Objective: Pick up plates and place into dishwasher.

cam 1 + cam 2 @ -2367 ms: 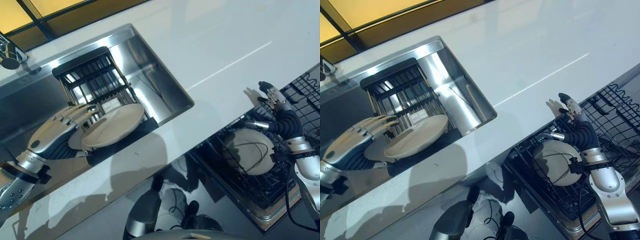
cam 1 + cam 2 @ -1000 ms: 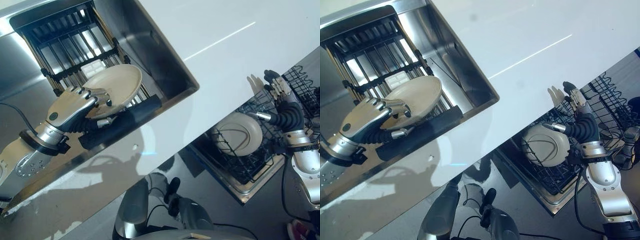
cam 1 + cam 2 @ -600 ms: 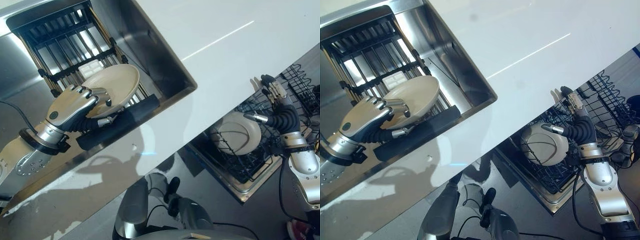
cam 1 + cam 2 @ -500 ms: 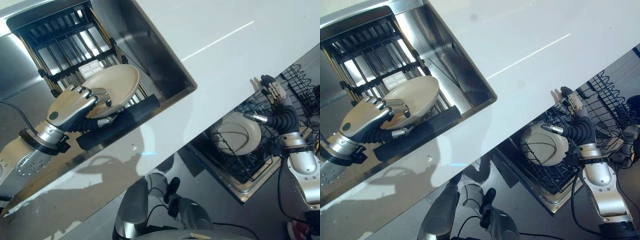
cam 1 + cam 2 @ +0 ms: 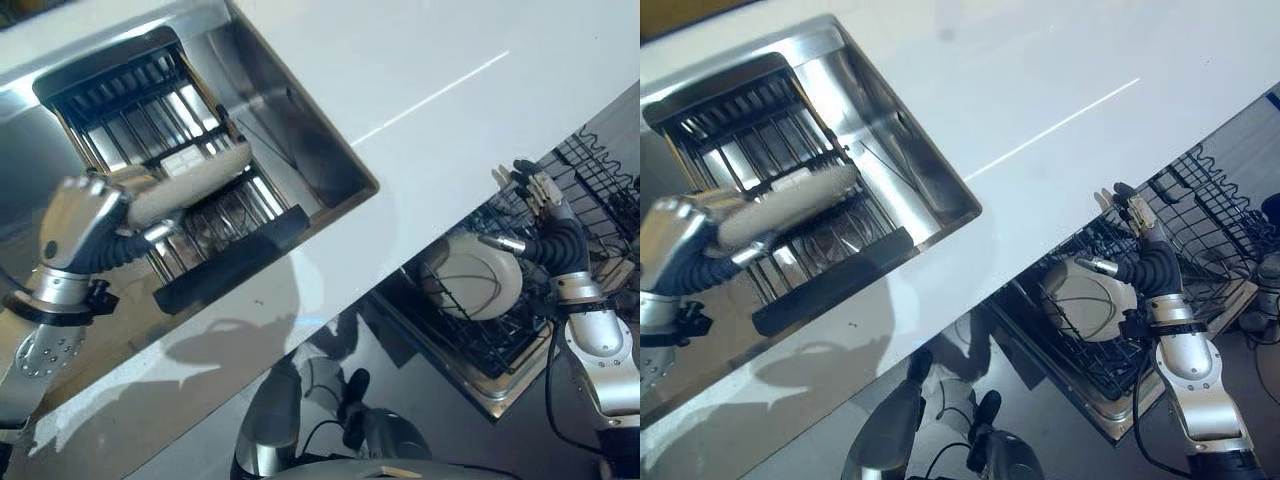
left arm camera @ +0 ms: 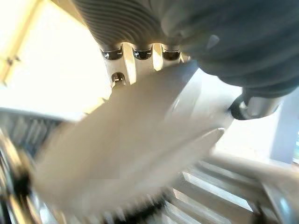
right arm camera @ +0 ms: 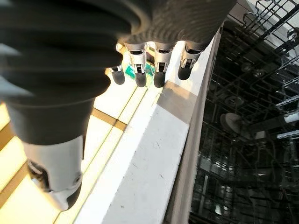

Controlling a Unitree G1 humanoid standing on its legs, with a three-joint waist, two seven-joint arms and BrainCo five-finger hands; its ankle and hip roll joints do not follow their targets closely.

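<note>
The left hand point(image 5: 85, 225) is clamped on the rim of a cream plate point(image 5: 190, 183), fingers over one face and thumb under the other. The plate is held above the black rack point(image 5: 150, 95) in the steel sink point(image 5: 300, 130), at the left of the scene. It is tilted so that it shows almost edge-on, and it appears clear of the rack wires.

The right hand point(image 5: 545, 215) hangs with fingers straight and apart, holding nothing, at the near edge of the white surface point(image 5: 420, 70) over the open dishwasher rack point(image 5: 600, 170). A second plate point(image 5: 470, 277) already stands in that rack, below this hand.

Handling judgement: the plate looks rigid and glazed, therefore smooth, possibly wet from the sink, and breakable on impact. A one-sided rim pinch lets its weight lever against the fingers. Grip deep on the rim, keep the plate close to edge-on, and avoid knocking it on the sink wall or rack wires.
</note>
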